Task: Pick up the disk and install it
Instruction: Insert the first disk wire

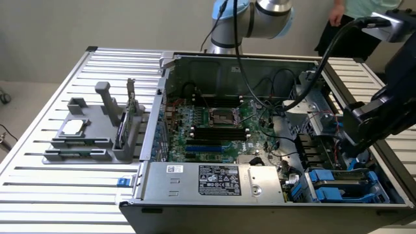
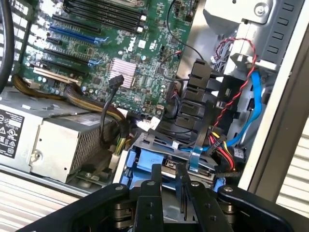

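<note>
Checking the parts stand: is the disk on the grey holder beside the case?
No, the blue-framed disk lies in a bay inside the case.

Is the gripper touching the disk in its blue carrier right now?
Cannot tell. In the wrist view the gripper overlaps the edge of the disk, with neither contact nor gap plainly shown.

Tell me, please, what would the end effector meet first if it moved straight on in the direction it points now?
Most likely the disk in its blue carrier, which lies just ahead of the end effector. Depth is unclear, so I cannot say how near it is.
</note>
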Controlling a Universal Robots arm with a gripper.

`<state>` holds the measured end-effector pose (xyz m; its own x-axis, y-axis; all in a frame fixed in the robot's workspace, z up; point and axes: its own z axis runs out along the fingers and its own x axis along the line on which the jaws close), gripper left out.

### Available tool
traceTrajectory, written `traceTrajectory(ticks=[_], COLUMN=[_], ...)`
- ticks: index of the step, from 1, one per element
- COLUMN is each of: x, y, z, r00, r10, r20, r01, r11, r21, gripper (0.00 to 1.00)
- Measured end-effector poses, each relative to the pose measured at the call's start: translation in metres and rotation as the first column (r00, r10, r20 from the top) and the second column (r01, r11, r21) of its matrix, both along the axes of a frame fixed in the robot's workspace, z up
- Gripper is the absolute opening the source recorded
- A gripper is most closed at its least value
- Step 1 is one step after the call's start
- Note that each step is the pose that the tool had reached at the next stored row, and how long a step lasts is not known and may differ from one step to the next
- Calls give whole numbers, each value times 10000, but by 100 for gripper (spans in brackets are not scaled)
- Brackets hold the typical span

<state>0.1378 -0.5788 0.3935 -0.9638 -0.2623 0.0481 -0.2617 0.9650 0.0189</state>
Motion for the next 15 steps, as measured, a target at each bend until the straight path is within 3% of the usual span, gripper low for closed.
traceTrajectory(ticks=[4,7,9,13,15], x=[0,4,14,56,94], y=[0,0,0,0,0], z=[136,179,190,194,196], r00=[9991,9981,9977,9972,9971], r10=[-413,-612,-680,-747,-760], r20=[0,1,5,29,36], r01=[413,612,680,748,760], r11=[9991,9981,9977,9969,9967], r21=[0,-18,-64,-231,-279], gripper=[27,27,27,27,27])
